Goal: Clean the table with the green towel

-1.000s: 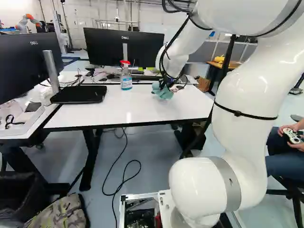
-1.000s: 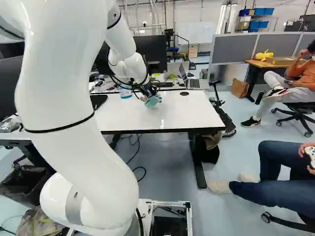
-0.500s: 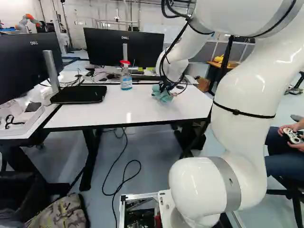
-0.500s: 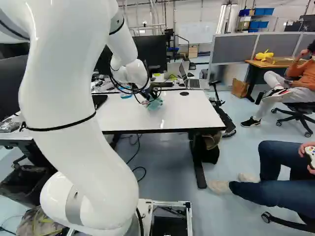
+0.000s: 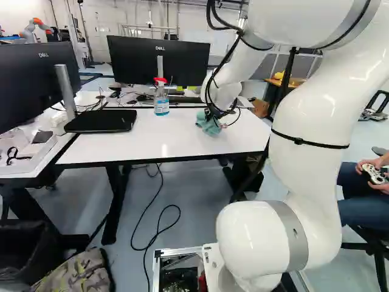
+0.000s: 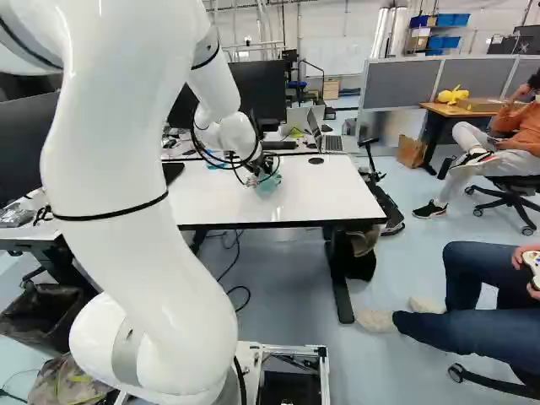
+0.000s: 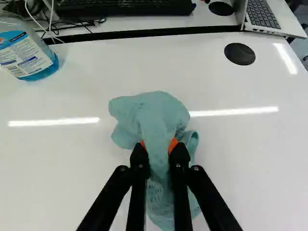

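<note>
My gripper (image 5: 211, 115) is low over the white table (image 5: 152, 143), toward its right part in the left base view. In the wrist view the gripper (image 7: 159, 147) is shut on the green towel (image 7: 156, 113), whose bunched cloth is pinched between the orange pads. The towel spreads ahead of the fingers and hangs under them. It looks to be against the tabletop, though its underside is hidden.
A spray bottle (image 5: 161, 100) with a red top stands near the table's back edge. Left of it lies a closed black laptop. Behind are a monitor (image 5: 137, 61), a keyboard (image 7: 125, 7) and a laptop (image 6: 329, 139). Another robot (image 5: 33, 27) stands far back.
The arm has brought the towel a little nearer the tabletop, the towel moving with the gripper. The base, bottle and table stand as before.
</note>
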Tool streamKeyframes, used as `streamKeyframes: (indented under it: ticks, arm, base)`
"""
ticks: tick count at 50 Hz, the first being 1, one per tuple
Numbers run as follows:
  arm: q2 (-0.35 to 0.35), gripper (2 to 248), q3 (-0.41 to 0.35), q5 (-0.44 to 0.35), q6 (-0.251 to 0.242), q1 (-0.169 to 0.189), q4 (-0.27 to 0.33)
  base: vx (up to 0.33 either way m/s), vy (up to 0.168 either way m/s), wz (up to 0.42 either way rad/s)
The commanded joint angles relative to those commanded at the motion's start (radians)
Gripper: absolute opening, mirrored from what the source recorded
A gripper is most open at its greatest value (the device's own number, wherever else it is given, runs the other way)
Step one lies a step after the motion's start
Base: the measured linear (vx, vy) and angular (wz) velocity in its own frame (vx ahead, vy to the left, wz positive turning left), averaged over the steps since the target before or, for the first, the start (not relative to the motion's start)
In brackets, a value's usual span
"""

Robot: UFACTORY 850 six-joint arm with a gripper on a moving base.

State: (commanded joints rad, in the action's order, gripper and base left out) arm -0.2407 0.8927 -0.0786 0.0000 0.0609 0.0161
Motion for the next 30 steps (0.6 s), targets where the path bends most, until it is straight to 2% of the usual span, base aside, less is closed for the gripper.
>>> streamKeyframes:
  ticks: [16, 30]
  arm:
    - [-0.042, 56, 0.007, -0.004, 0.000, 0.000, 0.000]
    - [-0.042, 56, 0.007, 0.023, 0.000, 0.000, 0.000]
  base:
    - [0.000, 0.000, 0.000]
    - [0.000, 0.000, 0.000]
